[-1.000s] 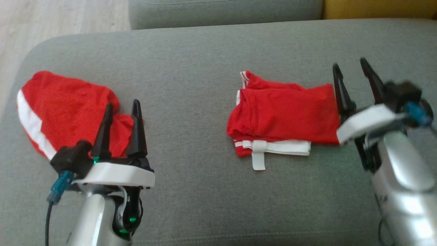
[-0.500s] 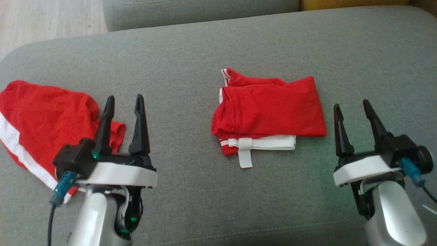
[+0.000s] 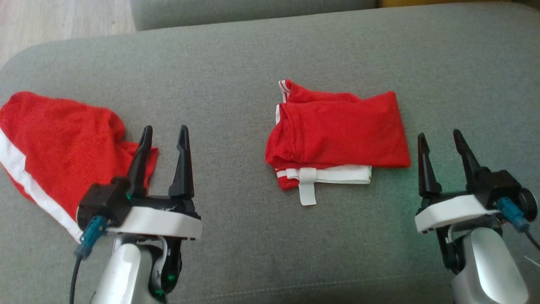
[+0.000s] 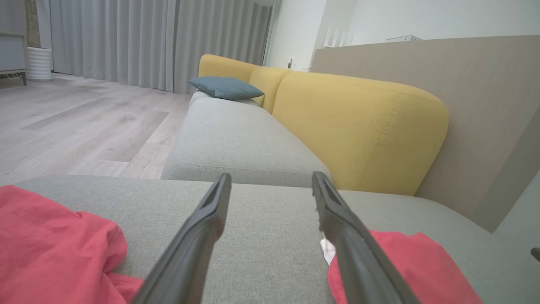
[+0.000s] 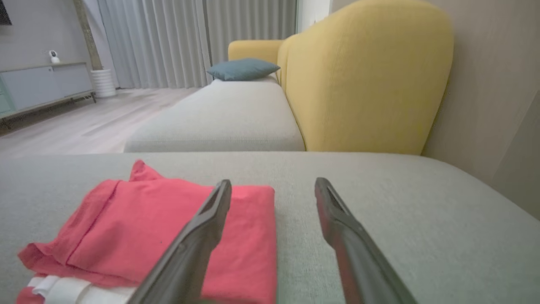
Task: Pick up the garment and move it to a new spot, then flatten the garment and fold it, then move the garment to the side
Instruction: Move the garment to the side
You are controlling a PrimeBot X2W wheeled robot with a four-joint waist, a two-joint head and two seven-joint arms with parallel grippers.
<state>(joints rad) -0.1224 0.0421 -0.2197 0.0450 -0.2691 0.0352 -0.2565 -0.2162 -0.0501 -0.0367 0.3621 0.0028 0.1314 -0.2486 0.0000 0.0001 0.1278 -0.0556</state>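
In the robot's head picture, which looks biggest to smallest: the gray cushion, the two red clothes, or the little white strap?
1. gray cushion, biggest by far.
2. loose red garment and folded red garment: about alike; the loose one runs off the edge, so unranked.
3. white strap, smallest.

Head camera overlooks the grey seat; low wrist cameras share its folded garment.
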